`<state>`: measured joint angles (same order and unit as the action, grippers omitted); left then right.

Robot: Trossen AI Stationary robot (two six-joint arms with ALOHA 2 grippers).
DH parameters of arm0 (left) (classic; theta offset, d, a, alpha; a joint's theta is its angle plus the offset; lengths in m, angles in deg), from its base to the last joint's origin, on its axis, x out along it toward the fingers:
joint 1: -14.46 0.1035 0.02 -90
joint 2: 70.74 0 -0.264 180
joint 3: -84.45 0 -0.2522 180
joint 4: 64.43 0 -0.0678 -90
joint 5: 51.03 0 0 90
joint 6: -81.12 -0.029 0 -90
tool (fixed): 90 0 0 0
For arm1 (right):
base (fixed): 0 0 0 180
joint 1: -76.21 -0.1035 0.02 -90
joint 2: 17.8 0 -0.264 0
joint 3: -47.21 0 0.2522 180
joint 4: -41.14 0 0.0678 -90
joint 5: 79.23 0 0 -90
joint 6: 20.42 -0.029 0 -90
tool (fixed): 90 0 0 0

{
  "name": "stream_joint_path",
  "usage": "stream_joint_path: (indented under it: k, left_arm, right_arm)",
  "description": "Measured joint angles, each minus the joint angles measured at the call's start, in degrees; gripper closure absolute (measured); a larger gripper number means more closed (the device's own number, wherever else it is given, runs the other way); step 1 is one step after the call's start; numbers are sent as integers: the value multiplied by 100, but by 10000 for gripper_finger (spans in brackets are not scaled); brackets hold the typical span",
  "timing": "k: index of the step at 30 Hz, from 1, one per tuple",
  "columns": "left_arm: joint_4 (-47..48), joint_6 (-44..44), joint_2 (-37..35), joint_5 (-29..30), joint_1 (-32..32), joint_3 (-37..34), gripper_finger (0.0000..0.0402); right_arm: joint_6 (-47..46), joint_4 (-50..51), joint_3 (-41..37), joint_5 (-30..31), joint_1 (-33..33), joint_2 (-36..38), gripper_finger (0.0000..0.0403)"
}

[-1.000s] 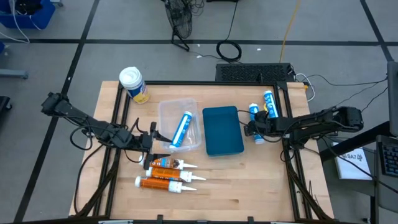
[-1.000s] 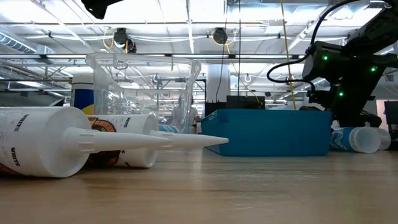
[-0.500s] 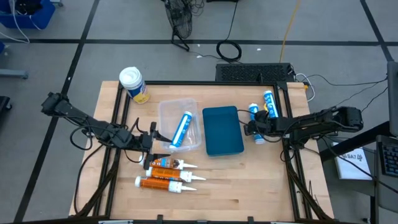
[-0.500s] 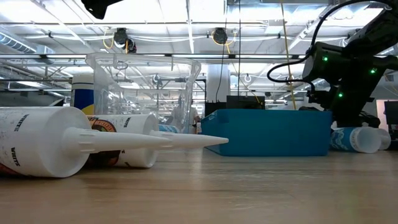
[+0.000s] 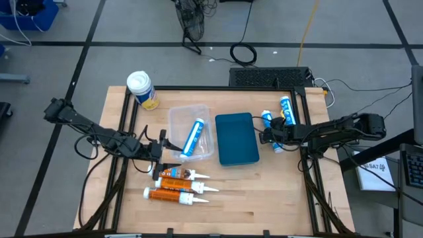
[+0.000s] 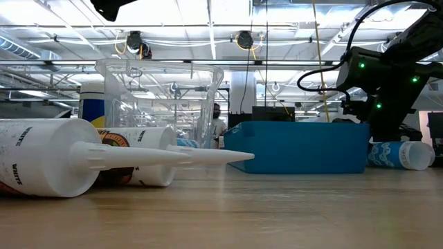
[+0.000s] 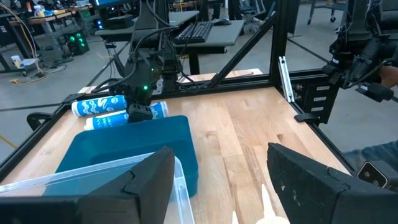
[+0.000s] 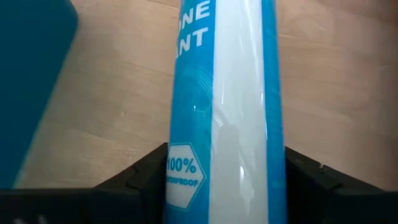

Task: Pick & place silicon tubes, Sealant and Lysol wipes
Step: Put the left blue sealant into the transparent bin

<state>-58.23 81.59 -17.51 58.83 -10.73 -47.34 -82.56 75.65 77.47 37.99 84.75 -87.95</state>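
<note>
The Lysol wipes canister (image 5: 141,89) stands upright on its base at the far left corner. A clear tub (image 5: 190,132) holds one blue tube (image 5: 193,137), and a blue bin (image 5: 236,139) stands on the table to its right. Three orange cartridges (image 5: 173,185) lie on the table near the front. My left gripper (image 5: 164,151) (image 7: 224,186) is open and empty beside the tub's near corner. My right gripper (image 5: 269,135) (image 8: 227,168) is shut on a blue tube (image 5: 269,130) right of the bin. A second blue tube (image 5: 286,110) lies farther right. My right gripper has the blue tube's round body (image 8: 186,155) between its two fingers, one on each long side. The fingers lie across the tube and come slanting down from the table's right side. The tube lies flat on the table (image 6: 405,155).
Black frame rails (image 5: 310,172) run along the table's left and right sides. Bare wood lies at the front right (image 5: 264,198). The cartridges' white nozzles (image 6: 173,155) point toward the table's right.
The blue tube between my right gripper's fingers has turned a little on the table, its far end swinging toward the blue bin. My left arm has kept still.
</note>
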Motion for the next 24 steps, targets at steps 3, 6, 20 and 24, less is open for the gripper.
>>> stream_joint_path:
  k: [3,6,20,24]
  left_arm:
    - [0,1,0,0,0,0,149]
    - [0,0,0,0,0,0,149]
    - [0,1,0,0,0,0,149]
    - [0,1,0,0,-1,0,149]
  right_arm:
    - [5,0,0,0,0,0,178]
    - [3,-3,0,-1,-2,0,183]
    - [87,-119,0,-1,-1,2,185]
    - [94,-127,0,-4,-2,2,186]
